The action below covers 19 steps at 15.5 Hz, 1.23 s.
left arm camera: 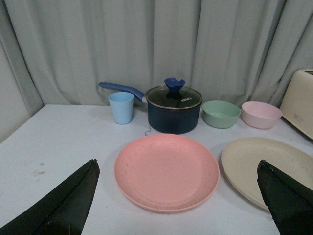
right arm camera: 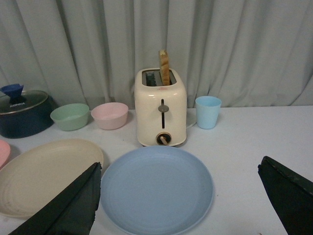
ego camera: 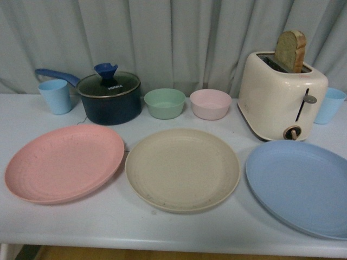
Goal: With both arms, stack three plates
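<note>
stage: nothing stacked yet | pink plate (ego camera: 65,162) left of cream plate (ego camera: 182,169), blue plate (ego camera: 301,187) right | left gripper (left arm camera: 177,166), right gripper (right arm camera: 179,165): jaws wide, empty

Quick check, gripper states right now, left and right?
Left gripper: open, holding nothing.
Right gripper: open, holding nothing.

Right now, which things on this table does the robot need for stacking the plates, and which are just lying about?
For the job: pink plate, beige plate, blue plate.

Just lying about: lidded pot, green bowl, pink bowl, toaster, bread slice, left blue cup, right blue cup.
</note>
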{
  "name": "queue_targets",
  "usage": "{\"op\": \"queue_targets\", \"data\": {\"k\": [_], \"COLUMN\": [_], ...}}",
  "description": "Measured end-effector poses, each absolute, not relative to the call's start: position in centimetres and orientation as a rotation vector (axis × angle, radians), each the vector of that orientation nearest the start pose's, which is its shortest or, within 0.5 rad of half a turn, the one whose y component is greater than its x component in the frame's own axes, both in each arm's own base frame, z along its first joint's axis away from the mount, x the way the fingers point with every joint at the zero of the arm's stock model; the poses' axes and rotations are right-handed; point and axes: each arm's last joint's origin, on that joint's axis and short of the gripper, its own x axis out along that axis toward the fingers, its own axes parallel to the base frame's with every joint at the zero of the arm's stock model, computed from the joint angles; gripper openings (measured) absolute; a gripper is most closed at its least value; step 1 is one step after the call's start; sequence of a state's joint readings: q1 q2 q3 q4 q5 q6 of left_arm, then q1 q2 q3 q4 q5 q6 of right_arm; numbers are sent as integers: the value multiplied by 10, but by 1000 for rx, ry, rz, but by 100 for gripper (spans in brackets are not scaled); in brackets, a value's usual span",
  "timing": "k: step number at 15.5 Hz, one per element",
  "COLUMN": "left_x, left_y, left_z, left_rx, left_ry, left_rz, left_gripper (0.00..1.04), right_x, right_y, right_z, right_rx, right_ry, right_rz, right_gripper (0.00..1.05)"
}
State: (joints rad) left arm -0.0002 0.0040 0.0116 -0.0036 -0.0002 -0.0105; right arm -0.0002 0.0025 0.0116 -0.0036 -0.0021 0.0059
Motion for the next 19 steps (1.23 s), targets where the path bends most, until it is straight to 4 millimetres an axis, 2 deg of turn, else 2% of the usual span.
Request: {"op": "queue_targets", "data": {"k": [11,12,13,15,16,17,19], "left_x": [97,97,102,134,150,176,226], "left_y": [0,0,-3,3,7,9,10], "left_z": [167,166,168,209,225,237,239], "left_rx": [-10,-5,38,112,113,123,176], "left_ry": [-4,21,139,168,188,261,440], "left_rz": [0,21,139,277,253,171,83], "left_gripper": [98,98,98,98,98,98,98], "right_x": [97,97,97,97,97,97,97], "right_y": [0,0,0,0,0,0,0], "right_z": [167,167,167,167,167,167,167], "right_rx": [6,6,6,6,6,6,6], "right_ry": [-6,-6,-5,-5,-4,-5,-5], "right_rz": [2,2,-1,-2,0,0,0], "right_gripper": [98,98,98,98,98,98,98]}}
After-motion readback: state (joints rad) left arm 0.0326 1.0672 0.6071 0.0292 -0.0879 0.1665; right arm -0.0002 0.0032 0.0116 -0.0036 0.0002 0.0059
